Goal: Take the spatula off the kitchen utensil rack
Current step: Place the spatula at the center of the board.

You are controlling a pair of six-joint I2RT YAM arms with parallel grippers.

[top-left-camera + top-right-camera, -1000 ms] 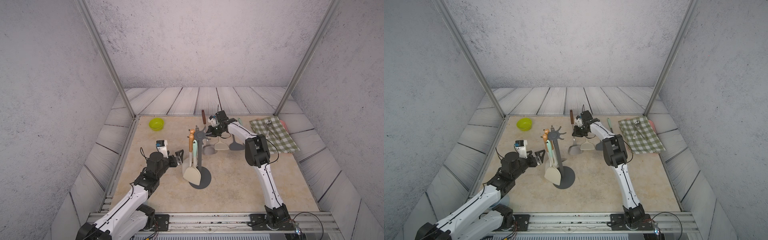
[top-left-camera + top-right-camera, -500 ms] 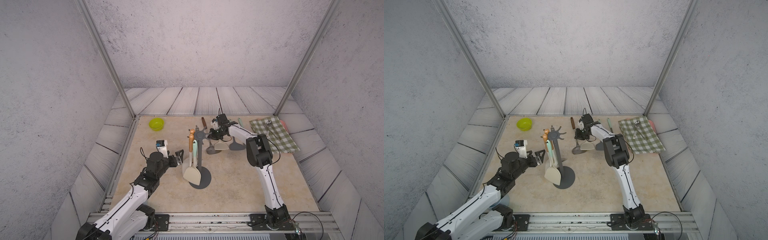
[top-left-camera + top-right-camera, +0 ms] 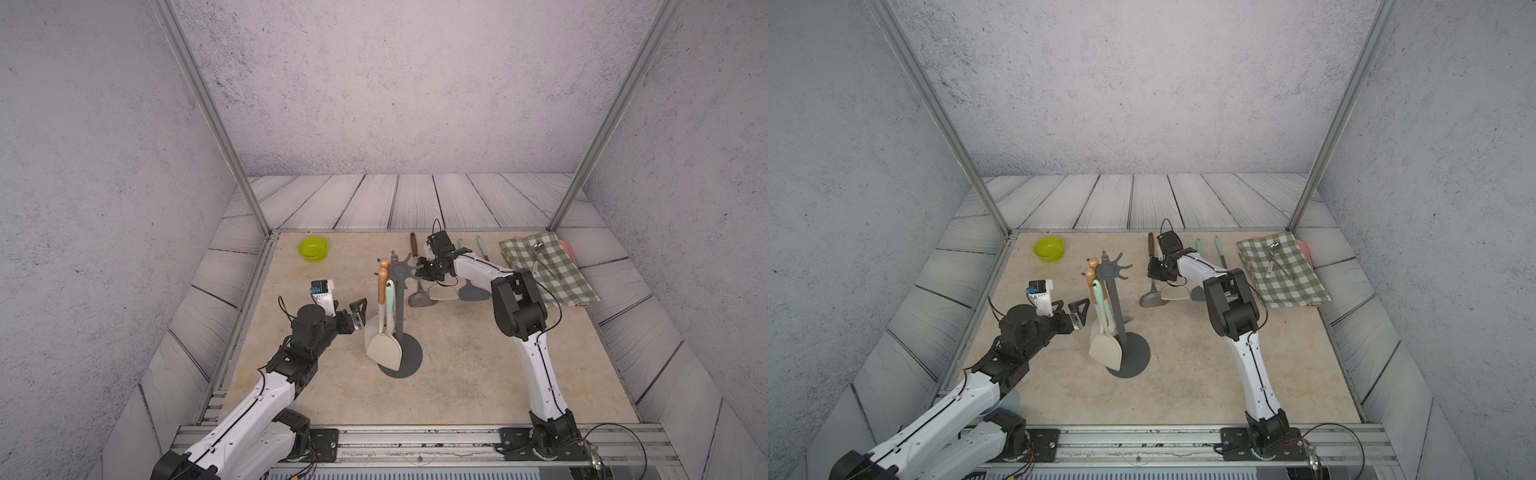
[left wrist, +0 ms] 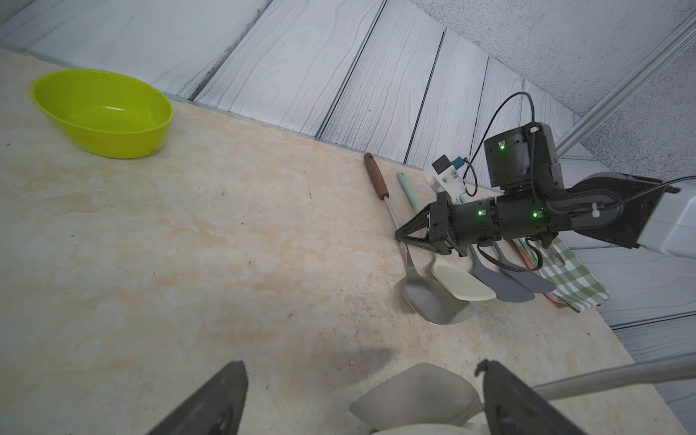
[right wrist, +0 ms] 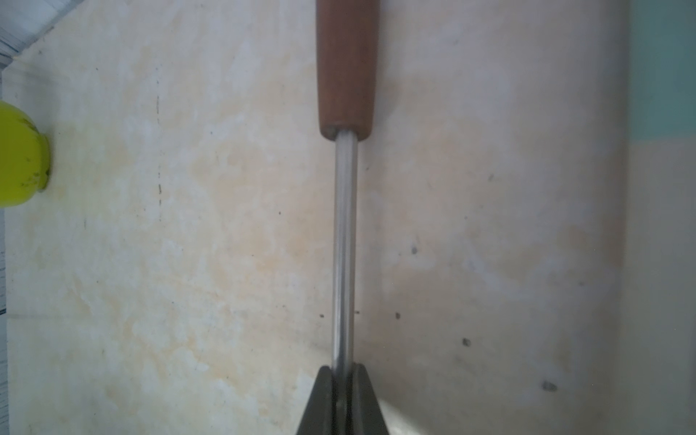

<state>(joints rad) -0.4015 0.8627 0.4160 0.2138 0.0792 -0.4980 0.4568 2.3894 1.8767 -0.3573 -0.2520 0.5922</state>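
The mottled beige bench (image 3: 457, 386) carries a lime bowl (image 3: 313, 248) near its far left corner and a green checked cloth (image 3: 548, 270) at its far right corner. The kitchen utensil rack (image 3: 411, 358) stands mid-bench on its round base. Near the far edge, side by side, lie a steel spatula (image 3: 422, 297), a cream spatula (image 3: 444, 293) and a grey spatula (image 3: 473, 293).

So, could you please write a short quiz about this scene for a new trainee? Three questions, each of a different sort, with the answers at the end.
1. What colour is the bowl at the far left corner of the table?
2. True or false: the left gripper is shut on the pole of the kitchen utensil rack.
3. What is the right gripper shut on? A the bowl; B the rack's base; C the metal shaft of the brown-handled spatula.
Key: 1 lime green; 2 false, its jaws stand open; 3 C.
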